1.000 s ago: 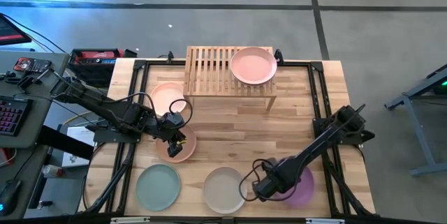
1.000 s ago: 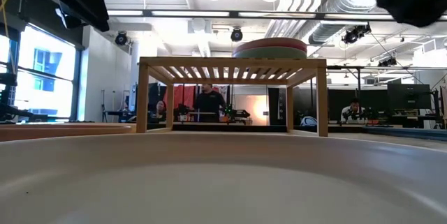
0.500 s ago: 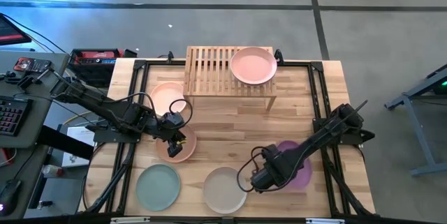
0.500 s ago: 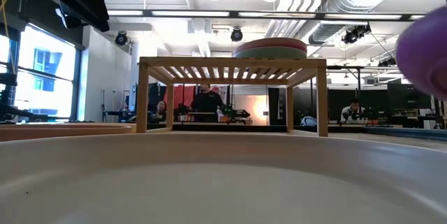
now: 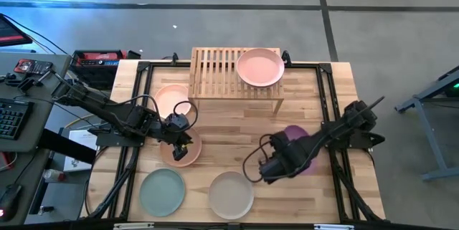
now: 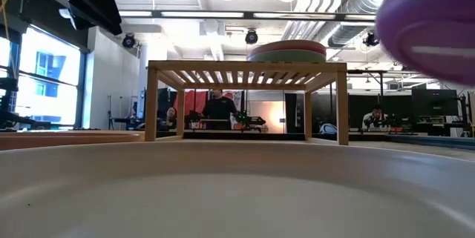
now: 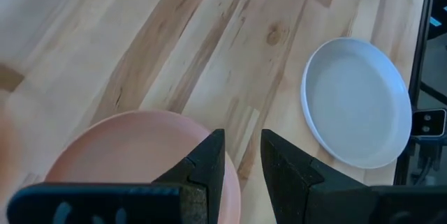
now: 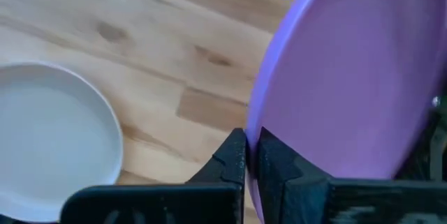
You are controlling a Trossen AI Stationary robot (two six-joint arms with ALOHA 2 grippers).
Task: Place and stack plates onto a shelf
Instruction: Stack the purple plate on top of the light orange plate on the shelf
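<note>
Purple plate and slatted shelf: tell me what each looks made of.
Round purple plate: probably matte plastic or a similar composite; even colour, soft sheen, thin rim. Low slatted shelf: light wood, perhaps bamboo; pale grain, separate slats, unglossy finish.

Right pincer (image 5: 267, 170) clamped — left (image 5: 181, 138) parted.

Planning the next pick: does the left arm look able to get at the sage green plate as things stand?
Probably yes. The left end effector hovers over the peach plate, open and empty; the sage green plate lies uncovered nearby, nothing between them.
</note>
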